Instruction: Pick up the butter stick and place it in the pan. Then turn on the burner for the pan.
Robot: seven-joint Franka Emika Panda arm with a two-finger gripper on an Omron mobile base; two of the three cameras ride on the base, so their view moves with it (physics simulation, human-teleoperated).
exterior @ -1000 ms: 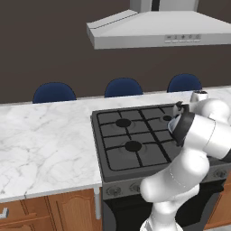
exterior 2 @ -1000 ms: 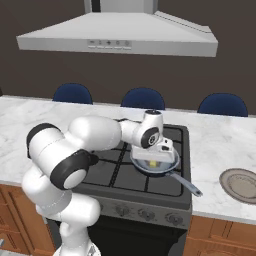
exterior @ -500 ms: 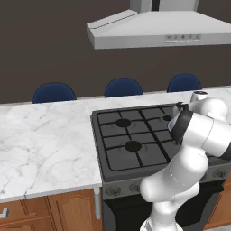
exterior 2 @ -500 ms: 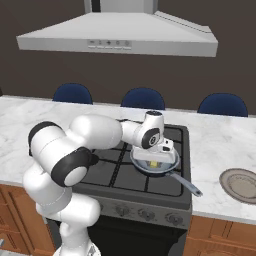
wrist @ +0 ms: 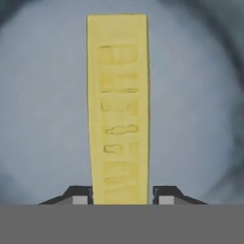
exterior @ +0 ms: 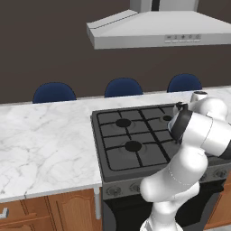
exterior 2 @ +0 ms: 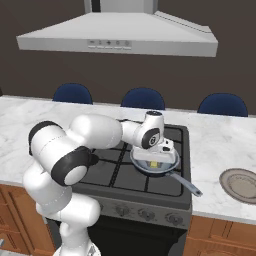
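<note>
The butter stick [wrist: 118, 109], a pale-yellow block with faint printing, runs lengthwise away from the hand, and my gripper [wrist: 122, 193] is open around its near end, one dark tip on each side. Behind it lies the grey-blue floor of the pan [wrist: 43, 114]. From the right base view, the pan [exterior 2: 172, 167] rests on the stove's front right burner with its thin handle [exterior 2: 187, 185] pointing toward the front right. My gripper [exterior 2: 159, 159] reaches down into the pan, and the butter stick [exterior 2: 153, 163] shows as a yellow patch just above the pan's floor.
The black stove [exterior: 131, 144] has a row of knobs [exterior 2: 145, 214] along its front panel. A round grey plate [exterior 2: 242, 184] lies on the marble counter [exterior: 40, 144] to the stove's right. A range hood [exterior 2: 120, 40] hangs overhead, and blue chairs [exterior 2: 142, 97] stand behind the counter.
</note>
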